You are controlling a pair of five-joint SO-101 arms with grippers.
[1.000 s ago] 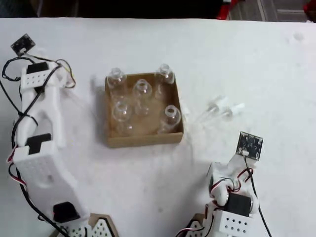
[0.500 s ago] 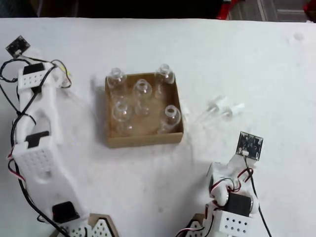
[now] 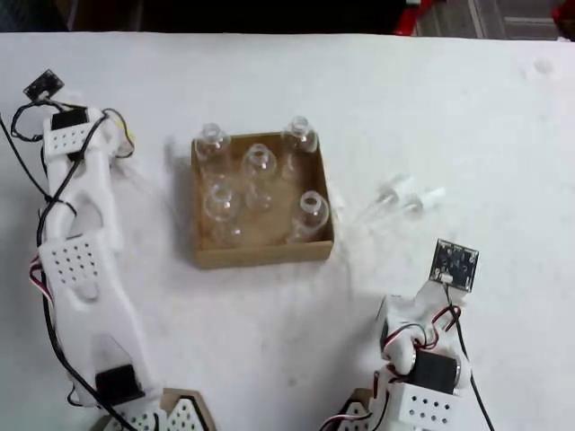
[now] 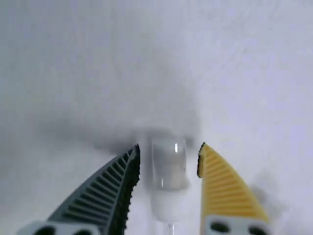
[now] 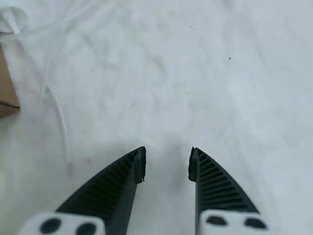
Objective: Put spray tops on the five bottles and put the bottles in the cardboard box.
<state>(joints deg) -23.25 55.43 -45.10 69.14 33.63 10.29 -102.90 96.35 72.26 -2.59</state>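
Several clear bottles (image 3: 259, 163) stand uncapped inside the cardboard box (image 3: 262, 253) at the table's middle. Loose spray tops (image 3: 401, 197) with thin tubes lie to the right of the box. My left gripper (image 4: 168, 154) is open at the far left of the table (image 3: 123, 148), its grey and yellow fingers on either side of a white spray top (image 4: 168, 178), with small gaps on both sides. My right gripper (image 5: 166, 164) is open low over bare table near the front right, nothing between its fingers.
A thin spray tube (image 5: 60, 126) and the box's corner (image 5: 7, 93) lie near my right gripper. My right arm (image 3: 420, 359) sits folded at the front right. The white table (image 3: 467, 117) stretches wide behind and to the right of the box.
My left arm's middle link has swung forward and its wrist has shifted slightly. My right arm, the box and the bottles have stayed put.
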